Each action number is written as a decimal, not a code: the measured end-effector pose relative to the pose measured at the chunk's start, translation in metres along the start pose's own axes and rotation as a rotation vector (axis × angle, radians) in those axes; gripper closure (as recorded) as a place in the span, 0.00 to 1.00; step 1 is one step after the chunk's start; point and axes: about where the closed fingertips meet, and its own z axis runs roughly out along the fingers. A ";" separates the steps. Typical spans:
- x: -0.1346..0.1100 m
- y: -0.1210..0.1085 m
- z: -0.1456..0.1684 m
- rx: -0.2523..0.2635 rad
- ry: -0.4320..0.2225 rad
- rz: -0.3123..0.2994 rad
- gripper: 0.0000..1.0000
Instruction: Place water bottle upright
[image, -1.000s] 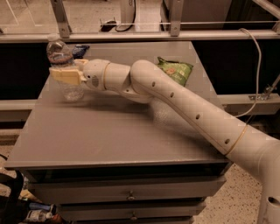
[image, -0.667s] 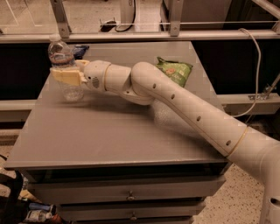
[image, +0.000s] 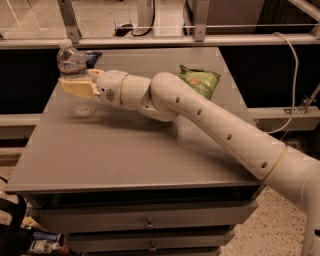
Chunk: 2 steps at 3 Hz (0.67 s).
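bottle: water bottle (image: 71, 62) stood upright, white cap (image: 65, 44) on top, at the far-left part of the bench (image: 125, 150), near its left edge.
claw: claw (image: 78, 88) was closed around the bottle's middle, gripping from the right; it hid most of the label band.
base: bottle foot looked on or just above the bench top; couldn't confirm contact.
arm: arm (image: 210, 117) lay low across the bench from the right, passing in front of the green snack bag (image: 199, 80) without touching it.
step: judged near the end; release and pull-back not yet done.
risk 1: opening before the foot is seated would let the bottle drop, rock and tip. It has a narrow foot and is probably light.
risk 2: a finger dragging the ribbed wall on pull-back would topple it. With the left edge close, it could roll off.
risk 3: squeezed thin plastic could spring back on release and nudge the bottle sideways.
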 end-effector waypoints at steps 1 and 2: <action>-0.001 0.000 0.000 0.000 0.000 0.000 0.67; -0.001 0.000 0.000 0.000 0.000 0.000 0.45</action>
